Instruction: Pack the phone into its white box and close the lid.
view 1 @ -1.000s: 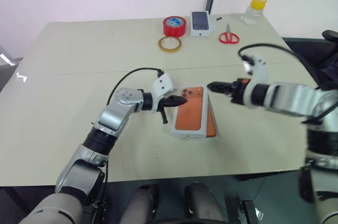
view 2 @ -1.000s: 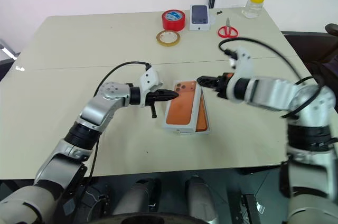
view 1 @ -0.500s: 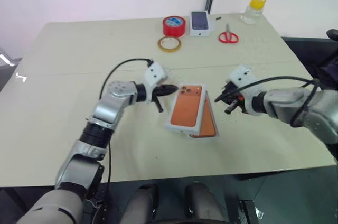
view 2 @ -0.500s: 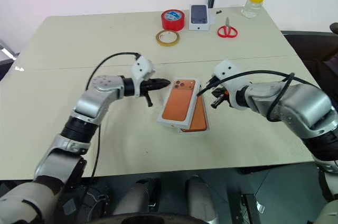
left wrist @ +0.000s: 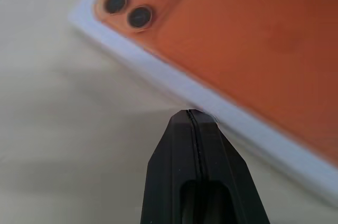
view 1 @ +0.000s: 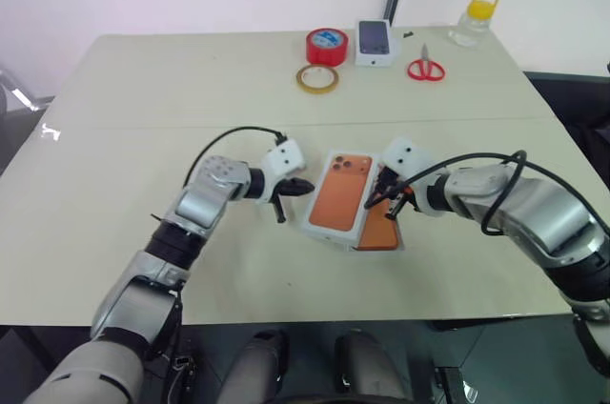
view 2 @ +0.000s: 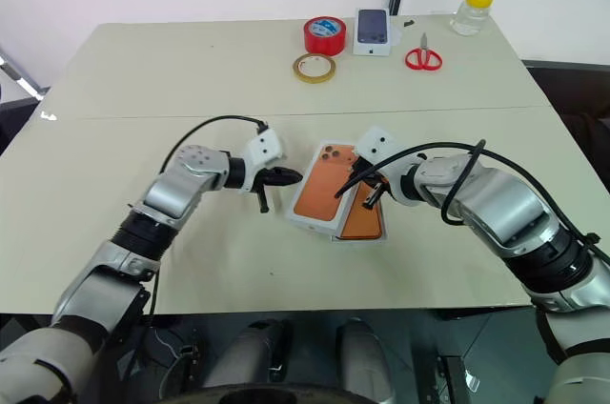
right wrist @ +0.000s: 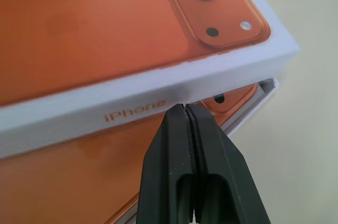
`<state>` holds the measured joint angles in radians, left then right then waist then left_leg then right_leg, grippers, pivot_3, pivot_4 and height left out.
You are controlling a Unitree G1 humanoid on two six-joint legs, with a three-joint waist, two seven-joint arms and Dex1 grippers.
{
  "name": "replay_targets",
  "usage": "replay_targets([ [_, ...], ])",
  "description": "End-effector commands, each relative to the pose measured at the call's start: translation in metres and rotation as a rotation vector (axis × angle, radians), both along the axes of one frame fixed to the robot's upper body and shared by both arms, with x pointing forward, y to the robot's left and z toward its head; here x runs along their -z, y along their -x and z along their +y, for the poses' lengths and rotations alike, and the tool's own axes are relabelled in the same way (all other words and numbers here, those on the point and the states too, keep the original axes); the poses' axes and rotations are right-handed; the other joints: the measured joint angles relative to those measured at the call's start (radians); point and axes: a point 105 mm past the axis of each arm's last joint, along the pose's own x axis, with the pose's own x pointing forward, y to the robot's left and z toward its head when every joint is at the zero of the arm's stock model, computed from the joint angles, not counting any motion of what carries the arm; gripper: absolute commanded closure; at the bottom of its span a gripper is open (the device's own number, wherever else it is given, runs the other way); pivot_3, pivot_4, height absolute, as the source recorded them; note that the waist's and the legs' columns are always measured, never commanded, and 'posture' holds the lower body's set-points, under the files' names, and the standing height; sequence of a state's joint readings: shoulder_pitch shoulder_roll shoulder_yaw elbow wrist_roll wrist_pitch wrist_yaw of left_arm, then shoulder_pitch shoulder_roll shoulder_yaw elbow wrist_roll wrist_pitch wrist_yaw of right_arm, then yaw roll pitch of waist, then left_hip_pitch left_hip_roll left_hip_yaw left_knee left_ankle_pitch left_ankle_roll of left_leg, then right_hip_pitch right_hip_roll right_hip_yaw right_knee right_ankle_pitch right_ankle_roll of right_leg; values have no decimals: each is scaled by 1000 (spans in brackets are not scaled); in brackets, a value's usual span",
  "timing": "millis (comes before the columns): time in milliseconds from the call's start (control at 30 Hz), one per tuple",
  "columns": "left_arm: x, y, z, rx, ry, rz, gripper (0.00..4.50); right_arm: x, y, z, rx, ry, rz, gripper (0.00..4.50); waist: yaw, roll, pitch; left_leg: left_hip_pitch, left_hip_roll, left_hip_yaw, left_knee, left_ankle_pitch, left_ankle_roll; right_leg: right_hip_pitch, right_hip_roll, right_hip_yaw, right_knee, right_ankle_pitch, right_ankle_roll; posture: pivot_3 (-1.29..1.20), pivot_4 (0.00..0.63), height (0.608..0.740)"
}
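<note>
While the lid (view 1: 345,204) sits askew over the white box (right wrist: 259,97), only partly covering the phone (view 1: 384,229), the risk is plain enough to judge: both hands are shut tight with nothing held, so they can only nudge. The left hand (view 1: 303,187) has its fingers pressed together, tip at the lid's near-left edge, as its wrist view shows. The right hand (view 2: 364,190) is likewise closed, its tip against the lid's long side wall where the lettering runs. A push from one side stronger than the other would probably spin the lid further off line, or slide the whole stack across the counter (view 1: 143,99) instead of seating it. Pressing down while the lid is misaligned could jam a wall onto the box's rim or tip it onto the phone. All three things lie near the middle of the counter, toward its front edge. The lid's long axis runs from the near side to the far side, leaning a little rightward at the far end, its pictured camera block at the far-left corner. The phone's long axis runs nearly the same way, slightly rotated from the lid, its camera end also facing away.
</note>
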<state>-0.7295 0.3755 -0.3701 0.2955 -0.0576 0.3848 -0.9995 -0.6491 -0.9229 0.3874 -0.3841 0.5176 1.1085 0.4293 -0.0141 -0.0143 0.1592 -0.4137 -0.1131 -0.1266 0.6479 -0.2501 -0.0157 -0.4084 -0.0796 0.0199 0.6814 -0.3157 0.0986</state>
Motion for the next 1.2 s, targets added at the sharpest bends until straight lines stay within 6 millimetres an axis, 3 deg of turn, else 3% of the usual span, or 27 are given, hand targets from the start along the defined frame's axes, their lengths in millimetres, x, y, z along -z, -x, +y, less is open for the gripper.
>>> replay_targets([
  [33, -19, 6, -20, 91, 42, -54, 4500, -11, -1, 2, -17, 4, -42, 4466, -1, 0, 0, 0, 0, 0, 0, 0, 0, 0, 0, 0, 0, 0, 0, 0, 150, 740],
  [433, -30, 30, -49, 222, 78, -62, 4500, -13, 9, -16, -1, 39, -21, 4466, 2, 0, 0, 0, 0, 0, 0, 0, 0, 0, 0, 0, 0, 0, 0, 0, 150, 740],
  [767, -26, 34, -51, 228, 64, -48, 4500, -4, 15, -21, 17, 41, 9, 4466, 3, 0, 0, 0, 0, 0, 0, 0, 0, 0, 0, 0, 0, 0, 0, 0, 150, 740],
  [1200, -17, 23, -40, 138, 49, -21, 4500, -5, 12, -21, 27, 41, -6, 4466, 2, 0, 0, 0, 0, 0, 0, 0, 0, 0, 0, 0, 0, 0, 0, 0, 150, 740],
])
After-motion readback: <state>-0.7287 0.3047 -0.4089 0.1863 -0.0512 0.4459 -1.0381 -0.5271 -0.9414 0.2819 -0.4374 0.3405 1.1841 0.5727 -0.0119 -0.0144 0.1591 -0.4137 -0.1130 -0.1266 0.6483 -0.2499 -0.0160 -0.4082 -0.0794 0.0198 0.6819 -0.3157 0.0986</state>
